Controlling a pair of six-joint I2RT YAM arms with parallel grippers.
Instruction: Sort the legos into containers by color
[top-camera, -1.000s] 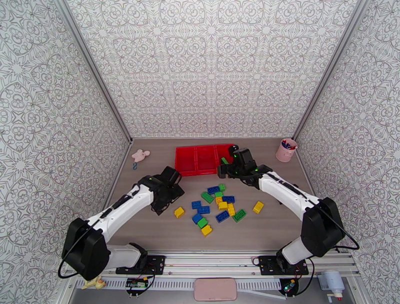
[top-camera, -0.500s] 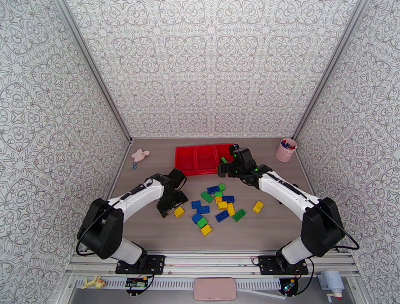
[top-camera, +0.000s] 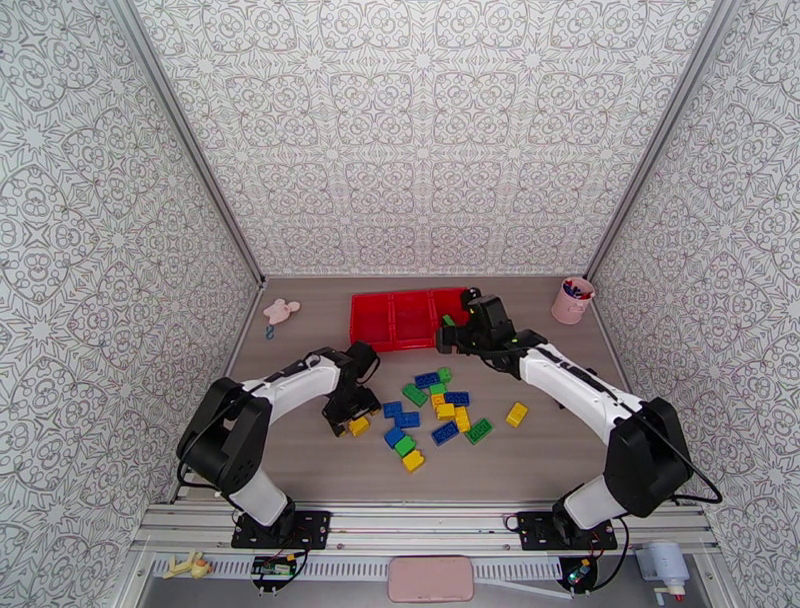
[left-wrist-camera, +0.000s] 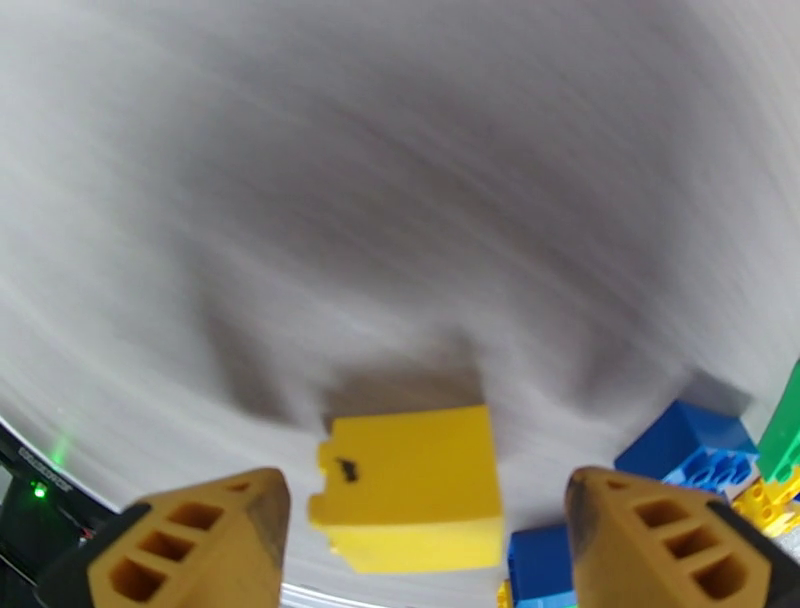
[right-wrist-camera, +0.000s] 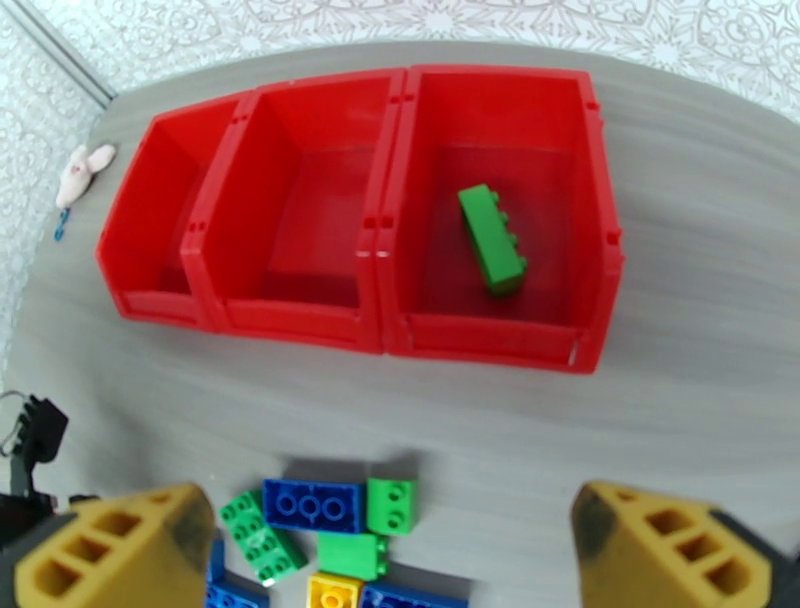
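The left gripper is low over the grey wood-grain tabletop at the left edge of the scatter of small studded plastic bricks in yellow, blue and green. In the left wrist view its jaws stand wide apart with a single yellow plastic brick lying on the table between them, a gap showing on either side (the background there is blurred, though the brick itself is sharp). From above, that yellow brick sits a little apart from the rest of the pile, just beside the gripper's tip. The right gripper hangs near the front wall of the long red plastic tray with three square compartments, at its right end. Its fingers are spread and hold nothing. Beneath it, the right wrist view shows the tray with one green studded brick lying tilted in the right-hand compartment. Another yellow brick lies alone to the right of the pile. A small pink mouse-shaped toy rests left of the tray, and a round pink cup with pens stands well off to its right.
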